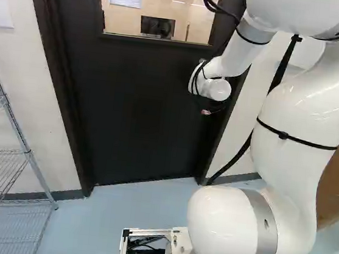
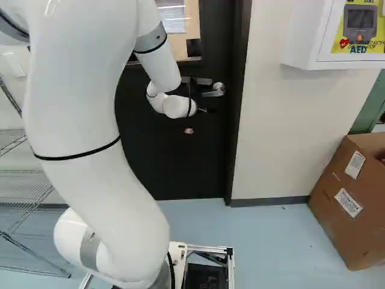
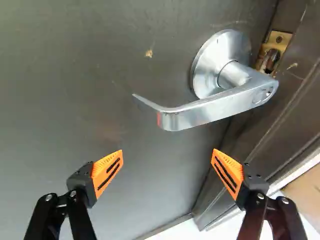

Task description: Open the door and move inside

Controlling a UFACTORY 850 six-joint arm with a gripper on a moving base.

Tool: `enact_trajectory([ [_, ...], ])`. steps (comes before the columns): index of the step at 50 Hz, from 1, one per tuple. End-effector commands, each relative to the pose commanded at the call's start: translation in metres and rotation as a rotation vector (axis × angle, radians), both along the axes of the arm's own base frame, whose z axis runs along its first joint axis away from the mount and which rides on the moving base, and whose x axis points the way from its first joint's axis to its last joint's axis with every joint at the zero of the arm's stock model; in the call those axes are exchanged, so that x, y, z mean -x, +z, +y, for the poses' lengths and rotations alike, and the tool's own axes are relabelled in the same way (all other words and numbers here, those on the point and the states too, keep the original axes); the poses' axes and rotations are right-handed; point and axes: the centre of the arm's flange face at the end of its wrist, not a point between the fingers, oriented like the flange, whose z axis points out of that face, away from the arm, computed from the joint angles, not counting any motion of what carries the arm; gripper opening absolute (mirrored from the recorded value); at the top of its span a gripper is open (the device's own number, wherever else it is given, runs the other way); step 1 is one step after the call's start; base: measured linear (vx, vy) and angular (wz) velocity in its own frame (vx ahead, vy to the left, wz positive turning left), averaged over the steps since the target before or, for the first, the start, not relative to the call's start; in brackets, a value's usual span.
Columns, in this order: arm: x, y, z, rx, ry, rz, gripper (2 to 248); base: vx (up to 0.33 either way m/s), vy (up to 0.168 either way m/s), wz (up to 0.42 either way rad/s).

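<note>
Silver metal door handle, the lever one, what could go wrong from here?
The silver metal lever handle runs roughly along the fingers' closing direction, so the open, orange-padded black gripper might slide off instead of pinching it.

The handle sits close to the dark door frame, so a finger could knock the frame while lining up.

The grey metal wire rack stands beside the doorway; the base could perhaps clip it driving in.

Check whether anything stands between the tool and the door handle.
Nothing visible does. The tool is open, the lever handle is in plain view ahead of it, and the door lies behind the lever handle.
</note>
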Motion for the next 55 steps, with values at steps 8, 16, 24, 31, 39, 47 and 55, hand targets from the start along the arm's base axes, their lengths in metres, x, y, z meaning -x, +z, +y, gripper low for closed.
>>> enact_trajectory([
  [8, -0.013, -0.003, 0.003, -0.052, -0.051, 0.015, 247, 0.0, 0.0, 0.0],
  [16, -0.025, -0.007, 0.007, -0.106, -0.101, 0.031, 247, 0.0, 0.0, 0.0],
  [24, -0.037, -0.011, 0.012, -0.163, -0.15, 0.047, 247, 0.0, 0.0, 0.0],
  [31, -0.048, -0.015, 0.016, -0.214, -0.192, 0.06, 247, 0.0, 0.0, 0.0],
  [39, -0.059, -0.019, 0.022, -0.274, -0.238, 0.076, 247, 0.0, 0.0, 0.0],
  [47, -0.071, -0.022, 0.028, -0.324, -0.272, 0.087, 247, 0.0, 0.0, 0.0],
  [55, -0.085, -0.024, 0.036, -0.336, -0.268, 0.085, 247, 0.0, 0.0, 0.0],
])
